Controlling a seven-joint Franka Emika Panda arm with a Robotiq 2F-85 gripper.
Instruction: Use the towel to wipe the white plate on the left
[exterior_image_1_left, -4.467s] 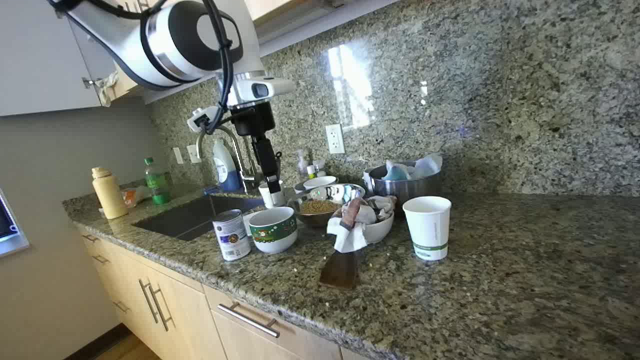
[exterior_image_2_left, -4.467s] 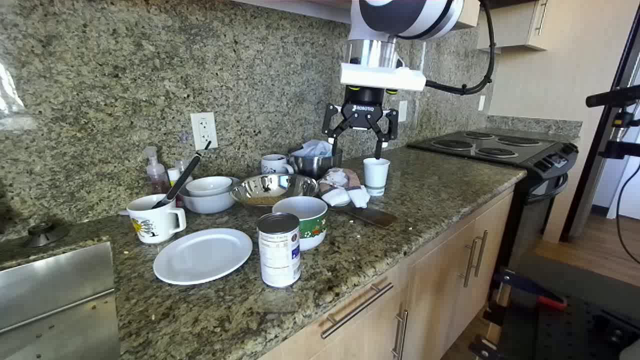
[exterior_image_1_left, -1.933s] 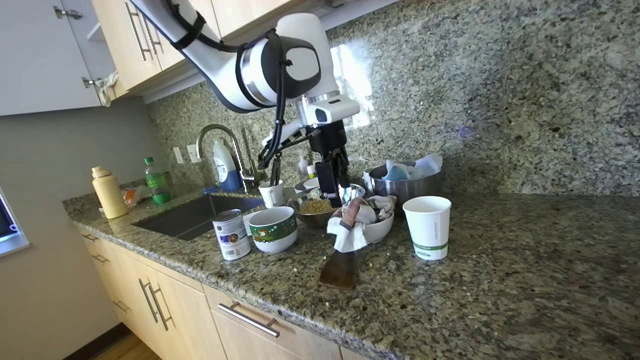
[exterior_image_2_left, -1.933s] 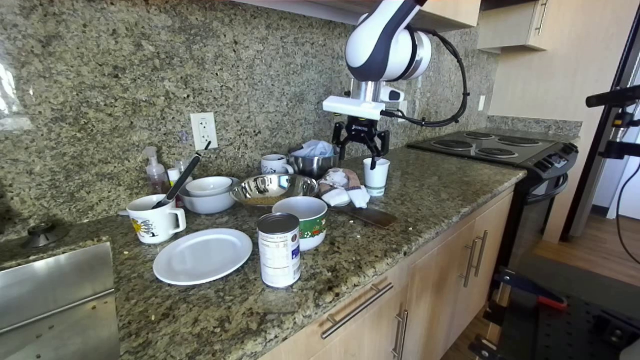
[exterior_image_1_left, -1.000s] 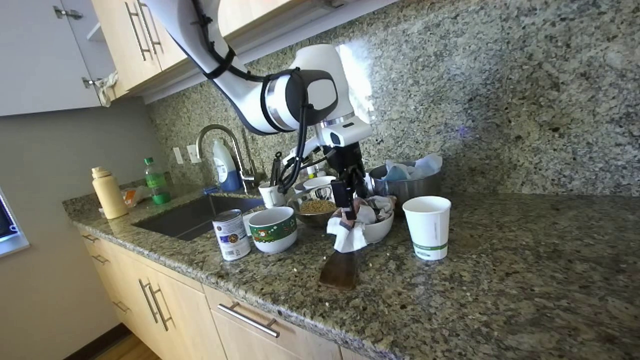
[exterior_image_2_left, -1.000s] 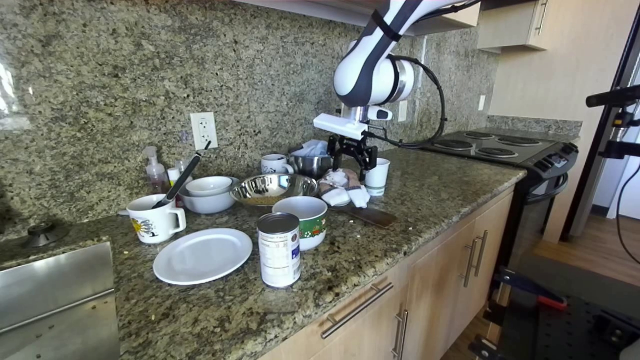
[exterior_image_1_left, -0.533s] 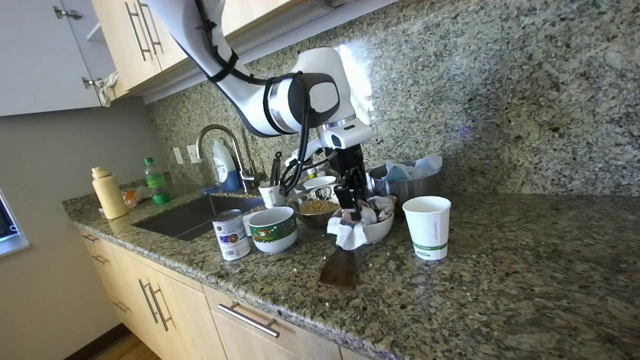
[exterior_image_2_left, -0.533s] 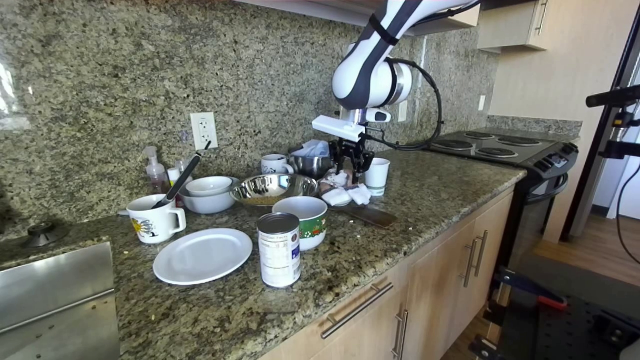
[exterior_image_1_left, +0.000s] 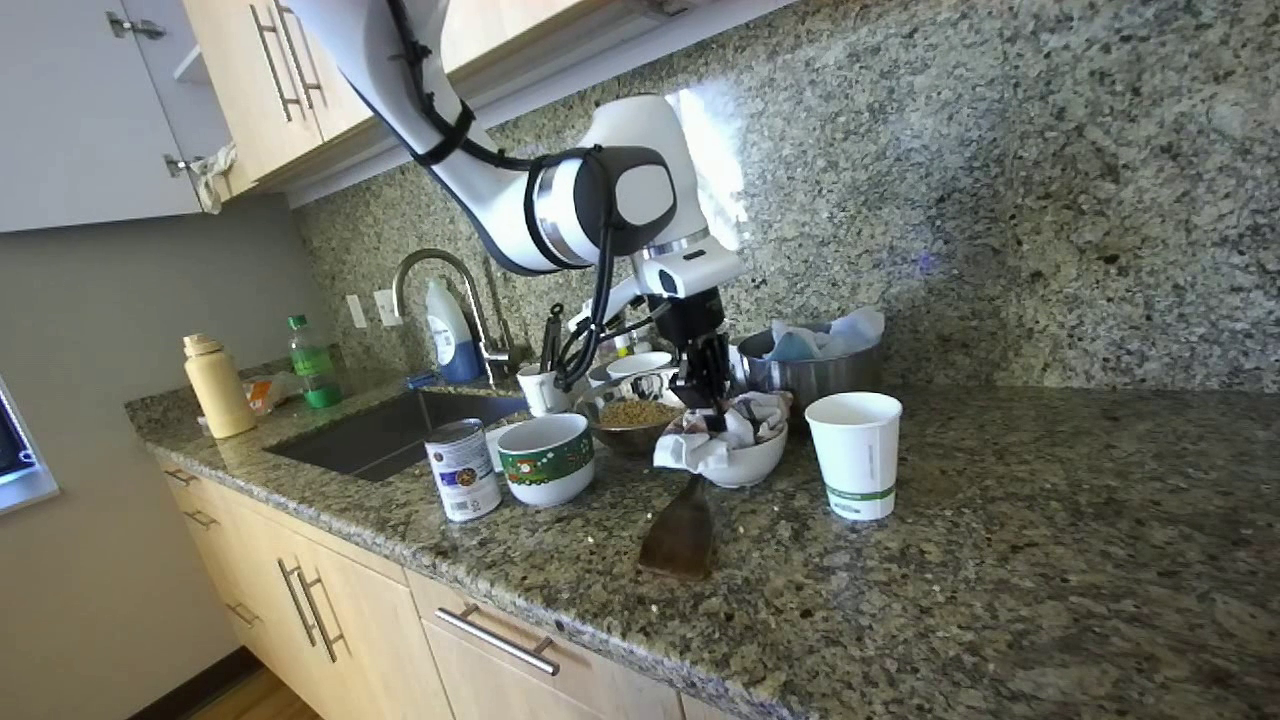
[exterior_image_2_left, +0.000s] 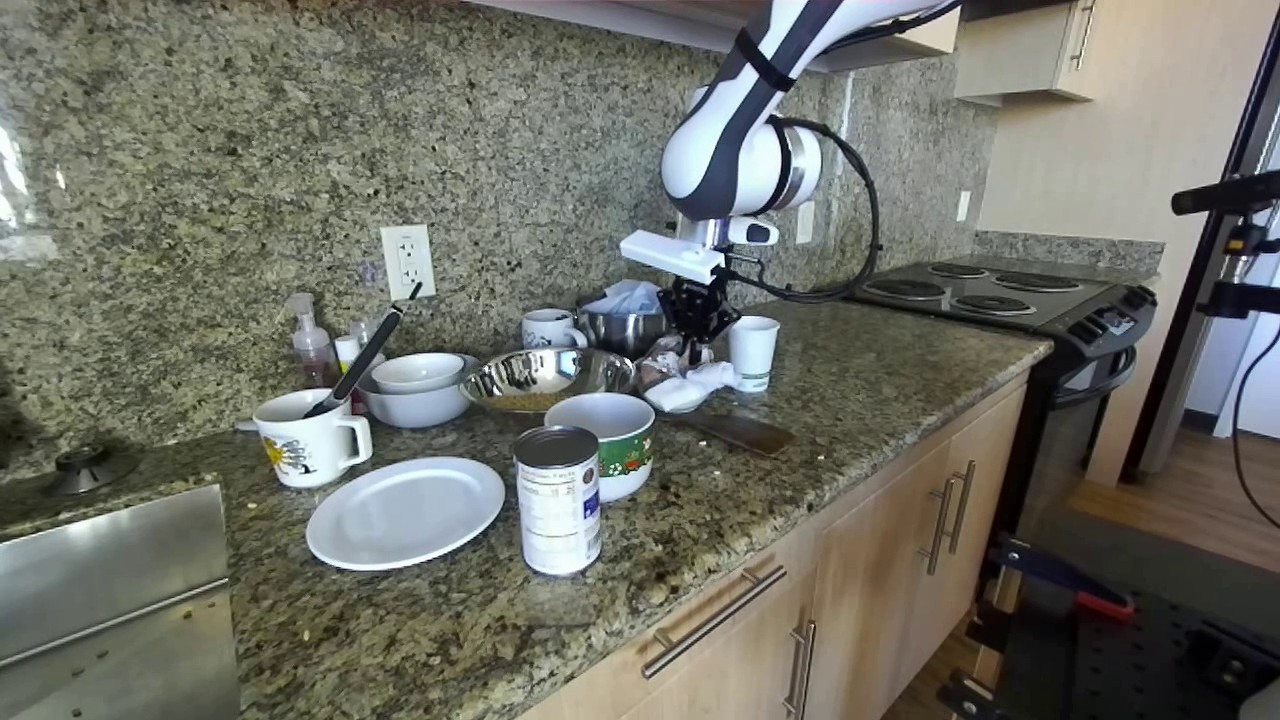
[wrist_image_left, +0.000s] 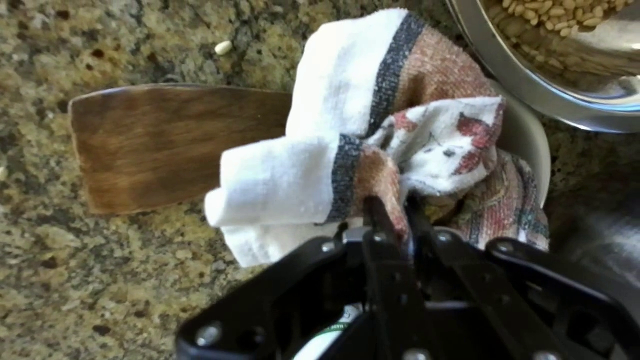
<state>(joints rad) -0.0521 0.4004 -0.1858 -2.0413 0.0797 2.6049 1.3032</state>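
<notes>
1. Fingers (wrist_image_left: 377, 220) have drawn together since half a second ago, and the loose flap of the towel (wrist_image_left: 380, 135) has ridden up, baring more of the wooden spatula (exterior_image_1_left: 682, 530).

2. State of the gripper (wrist_image_left: 395, 210): clenched, with a rust-coloured fold of the towel pinched between its tips in the wrist view. How many layers are caught, I cannot tell.

3. Towel position: bunched over the white bowl (exterior_image_1_left: 755, 466), not lifted clear. In the wrist view its length runs roughly 9 to 3 o'clock through the pinch, white ends toward 9, floral bulk toward 2.

4. Close neighbours: in an exterior view I note the paper cup (exterior_image_2_left: 753, 355) just beside the gripper at 3 o'clock and the metal bowl (exterior_image_2_left: 548, 372) at 9.

5. Governing relation: the white plate (exterior_image_2_left: 405, 513) lies well apart from the fingers, at 8 o'clock in an exterior view. The mug (exterior_image_2_left: 625, 455) and the can (exterior_image_2_left: 558, 505) stand across the straight line to it.

6. Assessment: grasp appears made, wiping not begun. I judge that a lift above the mug should precede travel toward 8 o'clock; the wooden spatula, its upper end hidden beneath the towel, could snag.
</notes>
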